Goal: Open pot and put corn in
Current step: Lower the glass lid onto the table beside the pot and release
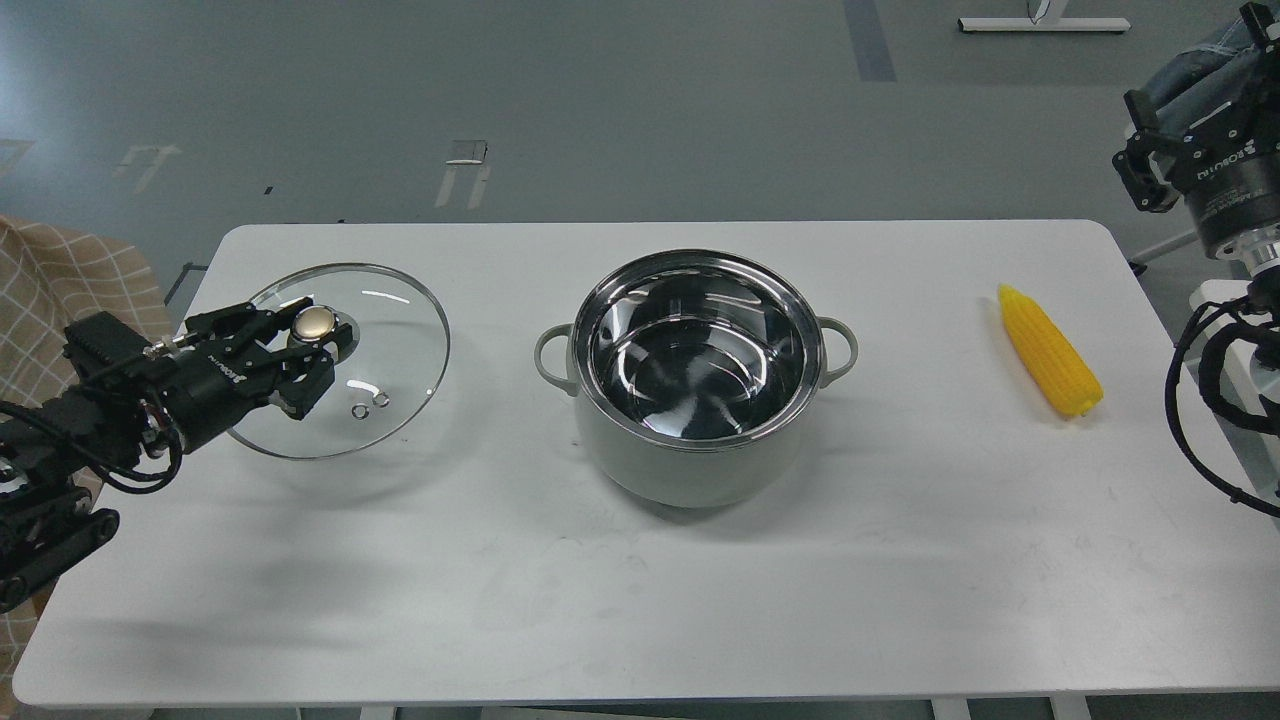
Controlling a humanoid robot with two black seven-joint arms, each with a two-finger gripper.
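Note:
The pale grey-green pot (690, 465) stands open in the middle of the white table (640, 600), its shiny steel inside empty. The yellow corn (1048, 350) lies on the table at the right, pointed end away from me. My left gripper (310, 345) is shut on the metallic knob of the round glass lid (395, 345) and holds it low over the left part of the table, well left of the pot. My right gripper (1150, 160) hangs above the table's far right corner, beyond the corn; its fingers are spread wide open.
A beige checked cloth (60, 300) lies beyond the table's left edge. Black cables (1200, 400) hang from my right arm beside the table's right edge. Grey floor lies behind the table.

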